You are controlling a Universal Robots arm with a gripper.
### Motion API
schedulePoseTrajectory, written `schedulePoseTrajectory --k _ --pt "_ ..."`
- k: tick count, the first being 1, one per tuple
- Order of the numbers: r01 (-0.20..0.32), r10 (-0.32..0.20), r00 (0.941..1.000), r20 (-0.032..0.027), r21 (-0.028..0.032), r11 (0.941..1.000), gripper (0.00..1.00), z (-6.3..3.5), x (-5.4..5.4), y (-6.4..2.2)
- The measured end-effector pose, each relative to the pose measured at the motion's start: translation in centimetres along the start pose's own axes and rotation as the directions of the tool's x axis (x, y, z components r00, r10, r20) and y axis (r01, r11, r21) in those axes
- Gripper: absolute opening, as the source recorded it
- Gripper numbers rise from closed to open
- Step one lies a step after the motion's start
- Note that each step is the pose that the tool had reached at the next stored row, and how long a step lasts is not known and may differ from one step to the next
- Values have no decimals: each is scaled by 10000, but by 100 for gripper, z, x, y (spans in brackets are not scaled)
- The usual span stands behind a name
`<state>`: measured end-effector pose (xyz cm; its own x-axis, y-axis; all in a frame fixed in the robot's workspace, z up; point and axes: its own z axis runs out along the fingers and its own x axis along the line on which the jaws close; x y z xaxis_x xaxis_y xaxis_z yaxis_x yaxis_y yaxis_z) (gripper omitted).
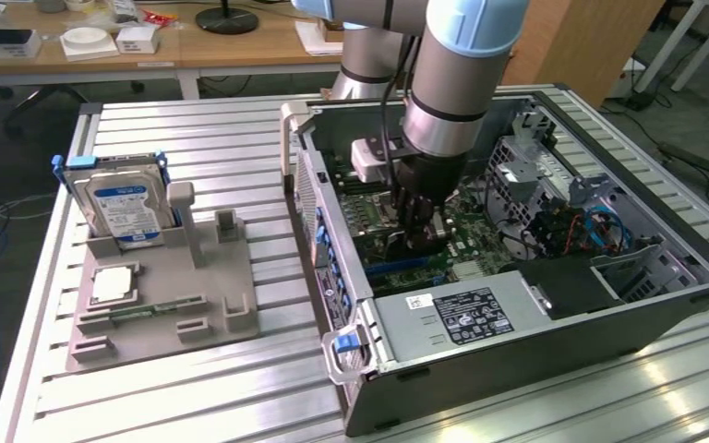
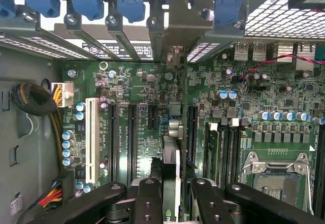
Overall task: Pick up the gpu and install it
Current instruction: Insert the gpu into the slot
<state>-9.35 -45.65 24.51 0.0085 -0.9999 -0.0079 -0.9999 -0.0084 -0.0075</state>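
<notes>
Item: thin green-board gpu [image 2: 171, 168] with silvery bracket, clamped edge-on in my black two-finger gripper [image 2: 172, 203], jaws narrowed on it, above the green motherboard [image 2: 137, 87] slots inside the open grey computer case [image 1: 650, 305]. Handling, I judge: light, stiff, fragile; grip board edges

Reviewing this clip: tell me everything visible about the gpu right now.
The gpu is seen edge-on, a thin card standing upright over the green motherboard, clamped between the black fingers of the gripper. Its silvery metal bracket reaches the case's rear slot openings. It sits among the black expansion slots; whether it is fully seated cannot be told.
</notes>
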Motion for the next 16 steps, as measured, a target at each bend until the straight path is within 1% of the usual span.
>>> schedulePoseTrajectory --k 16 --pt "0 0 10000 -2 -1 10000 27 12 11 0"
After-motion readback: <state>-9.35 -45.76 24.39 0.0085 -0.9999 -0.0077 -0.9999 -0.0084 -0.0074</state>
